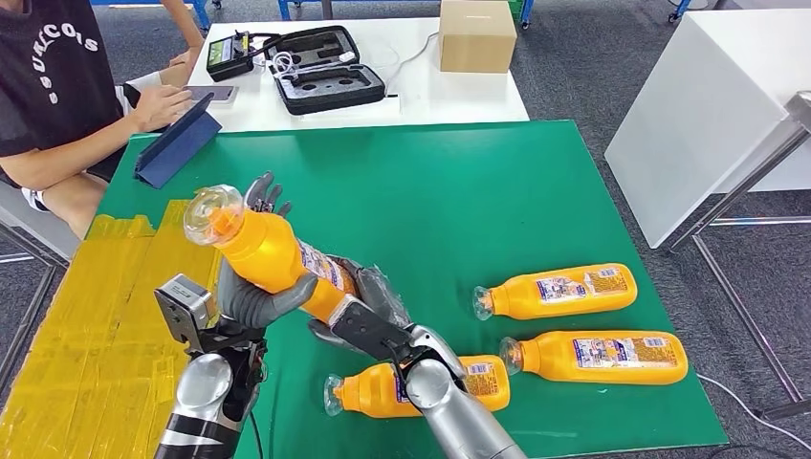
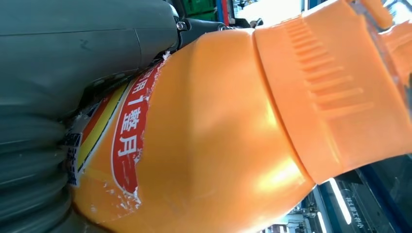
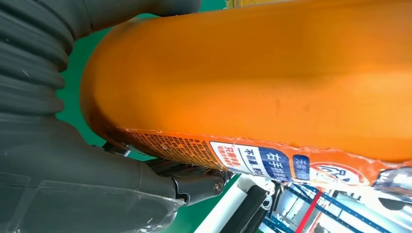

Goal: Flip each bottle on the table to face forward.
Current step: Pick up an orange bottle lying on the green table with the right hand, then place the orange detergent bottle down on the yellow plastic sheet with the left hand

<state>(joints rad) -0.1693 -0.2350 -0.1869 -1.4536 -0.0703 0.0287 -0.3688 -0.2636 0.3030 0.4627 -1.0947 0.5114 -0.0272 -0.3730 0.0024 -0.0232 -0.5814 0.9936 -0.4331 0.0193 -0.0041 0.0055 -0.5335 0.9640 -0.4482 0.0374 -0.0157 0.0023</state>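
Both hands hold one orange bottle (image 1: 273, 256) up above the green table (image 1: 459, 182). The bottle is tilted, with its clear cap end high and to the far left, and its bottom end low and to the right. The left hand (image 1: 251, 292) wraps its fingers around the top part, just under the cap (the thumb curls over the near side). The right hand (image 1: 368, 311) grips the bottom end.

In the left wrist view the bottle (image 2: 218, 136) is very close, and you can see its ribbed orange collar and a red label with torn edges. The grey left hand (image 2: 63, 73) presses against it. In the right wrist view the bottle (image 3: 252, 73) shows a strip of label along one edge, and the grey right hand (image 3: 58, 160) sits tight against it.

Three more bottles lie flat on the table. One bottle (image 1: 378, 392) is near, partly behind the right arm. A second bottle (image 1: 564, 291) lies to the right, and a third bottle (image 1: 602, 356) lies just nearer than that one. All three have their caps pointing left.

Yellow tape (image 1: 96, 316) covers the left side of the table. At the far left a person (image 1: 57, 86) sits touching a tablet (image 1: 182, 139). A white table (image 1: 383, 86) behind holds a black case (image 1: 325, 67) and a box (image 1: 476, 34).
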